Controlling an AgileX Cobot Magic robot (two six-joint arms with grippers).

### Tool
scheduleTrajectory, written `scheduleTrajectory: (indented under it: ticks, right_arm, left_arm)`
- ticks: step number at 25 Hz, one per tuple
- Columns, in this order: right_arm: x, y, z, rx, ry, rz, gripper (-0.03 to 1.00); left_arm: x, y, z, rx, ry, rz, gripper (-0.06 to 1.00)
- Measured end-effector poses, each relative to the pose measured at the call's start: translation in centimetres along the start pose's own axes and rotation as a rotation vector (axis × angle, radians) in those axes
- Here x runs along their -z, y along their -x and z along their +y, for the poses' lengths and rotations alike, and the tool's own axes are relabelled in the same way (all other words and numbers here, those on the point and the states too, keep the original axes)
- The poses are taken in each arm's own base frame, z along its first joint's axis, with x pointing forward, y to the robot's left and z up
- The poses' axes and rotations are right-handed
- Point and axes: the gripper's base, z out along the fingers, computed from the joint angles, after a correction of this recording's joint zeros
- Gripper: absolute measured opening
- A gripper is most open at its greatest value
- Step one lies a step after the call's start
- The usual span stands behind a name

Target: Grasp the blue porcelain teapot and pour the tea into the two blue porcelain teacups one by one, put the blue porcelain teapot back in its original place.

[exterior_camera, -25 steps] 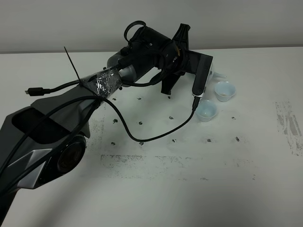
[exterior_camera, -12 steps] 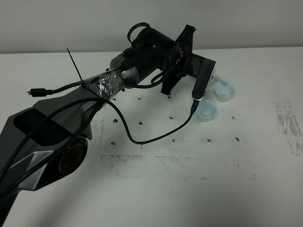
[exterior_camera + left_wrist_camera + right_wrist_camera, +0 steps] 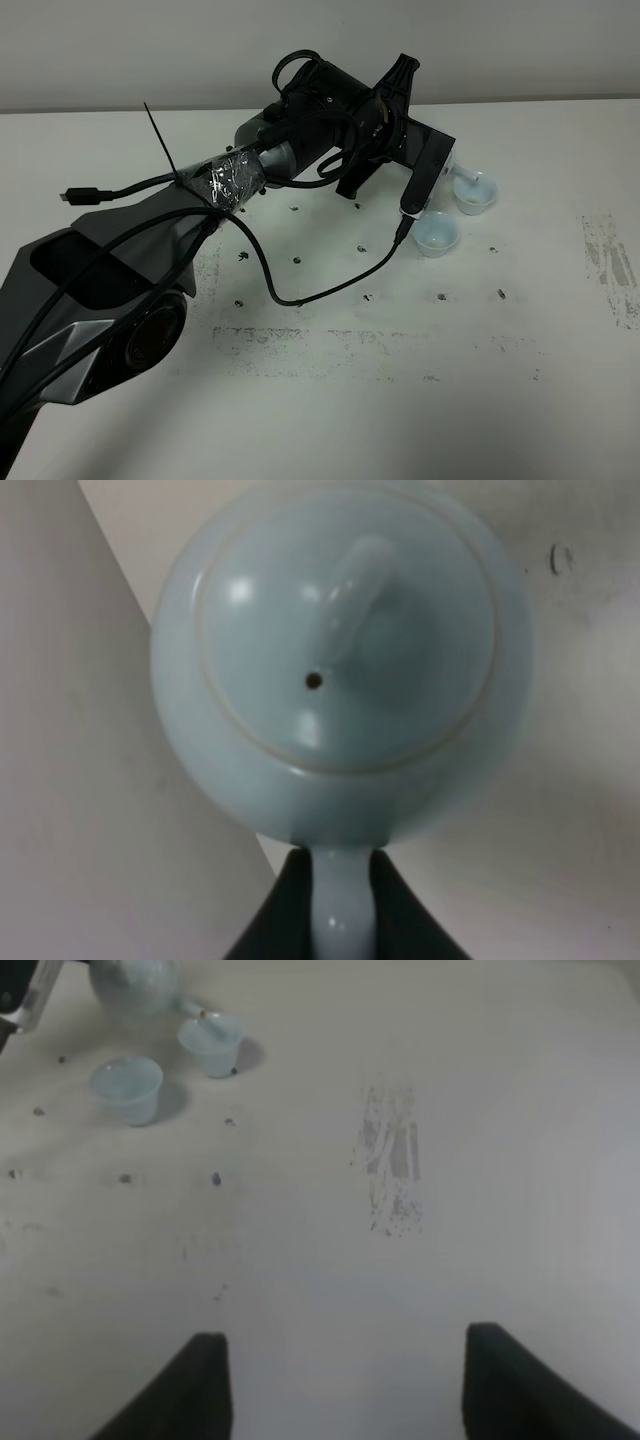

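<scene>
Teapot (image 3: 340,670) held with its spout over the farther cup (image 3: 475,192), the nearer cup (image 3: 436,236) just beside. Left gripper (image 3: 338,880) is clamped on the loop handle (image 3: 338,930); right gripper (image 3: 340,1390) gapes wide, empty. I judge the glazed porcelain heavy, slick and brittle: I grip by the handle only and tilt slowly.

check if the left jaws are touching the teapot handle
Touching: left wrist view shows the left gripper jaws flush against both sides of the teapot handle.
</scene>
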Motion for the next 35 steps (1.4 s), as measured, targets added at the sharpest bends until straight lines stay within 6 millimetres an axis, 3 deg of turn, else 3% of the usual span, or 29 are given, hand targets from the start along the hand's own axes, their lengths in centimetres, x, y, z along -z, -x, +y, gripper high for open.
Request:
scheduleTrajectory:
  ticks: [8, 18, 35]
  right_arm:
    - [0.0, 0.0, 0.0, 0.000, 0.000, 0.000, 0.49]
    - [0.0, 0.0, 0.0, -0.001, 0.000, 0.000, 0.49]
    - [0.0, 0.0, 0.0, -0.001, 0.000, 0.000, 0.49]
  left_arm:
    - [0.0, -0.1, 0.3, -0.040, 0.028, 0.027, 0.00]
    - [0.3, 1.5, 0.6, -0.134, 0.060, 0.055, 0.00]
    - [0.3, 1.3, 0.7, -0.159, 0.065, 0.088, 0.00]
